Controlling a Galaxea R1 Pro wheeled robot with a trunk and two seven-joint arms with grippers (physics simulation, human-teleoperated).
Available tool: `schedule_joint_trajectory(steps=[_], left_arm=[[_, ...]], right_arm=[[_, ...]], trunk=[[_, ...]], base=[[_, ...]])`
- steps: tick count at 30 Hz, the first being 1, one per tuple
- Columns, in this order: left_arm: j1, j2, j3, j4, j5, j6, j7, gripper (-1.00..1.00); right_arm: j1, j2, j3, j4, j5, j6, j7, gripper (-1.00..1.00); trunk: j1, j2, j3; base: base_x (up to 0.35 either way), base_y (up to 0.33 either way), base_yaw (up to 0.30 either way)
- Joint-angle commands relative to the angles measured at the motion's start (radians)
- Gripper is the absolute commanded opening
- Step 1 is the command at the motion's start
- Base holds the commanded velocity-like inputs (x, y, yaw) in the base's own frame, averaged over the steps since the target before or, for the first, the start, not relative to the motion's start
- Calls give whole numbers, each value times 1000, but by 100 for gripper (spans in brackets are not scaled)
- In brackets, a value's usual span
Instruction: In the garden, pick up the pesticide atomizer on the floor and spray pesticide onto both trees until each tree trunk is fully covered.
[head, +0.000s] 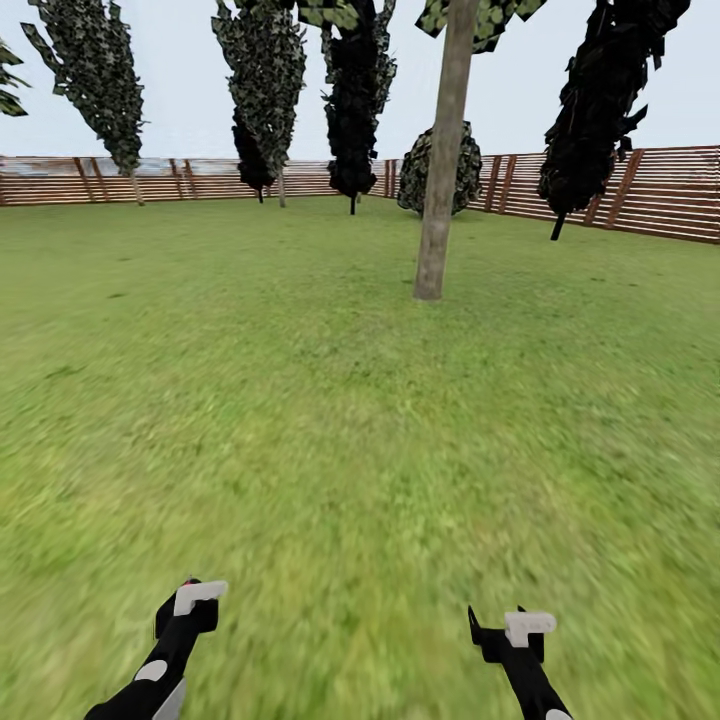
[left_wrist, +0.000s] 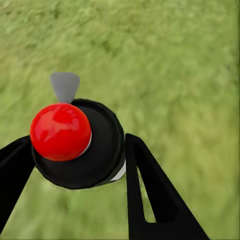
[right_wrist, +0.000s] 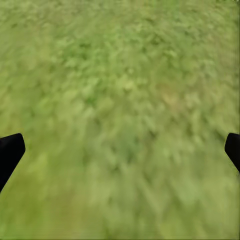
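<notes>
A tree with a grey-brown tree trunk (head: 440, 160) stands ahead on the lawn, right of centre, its green crown cut off by the frame's top. My left gripper (left_wrist: 80, 165) is shut on the pesticide atomizer (left_wrist: 85, 145), a black bottle with a red top (left_wrist: 61, 131) and a grey nozzle. In the head view that gripper (head: 190, 603) sits low at the left with a bit of red showing at its tip. My right gripper (head: 505, 632) is low at the right; in its wrist view the fingertips (right_wrist: 10, 152) stand far apart over bare grass.
Green lawn stretches from me to the trunk. A brown slat fence (head: 640, 190) rings the back. Dark columnar trees (head: 352, 100) and a round bush (head: 442, 170) stand along it.
</notes>
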Motion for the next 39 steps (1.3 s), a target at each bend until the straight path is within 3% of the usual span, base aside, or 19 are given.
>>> schedule_joint_trajectory(steps=[1,39], left_arm=[[0,0,0,0,0,0,0,-100],[0,0,0,0,-1,-2,0,-100]], right_arm=[[0,0,0,0,0,0,0,100],[0,0,0,0,0,0,0,100]], trunk=[[0,0,0],[0,0,0]], base=[[338,0,-27],[338,0,-1]])
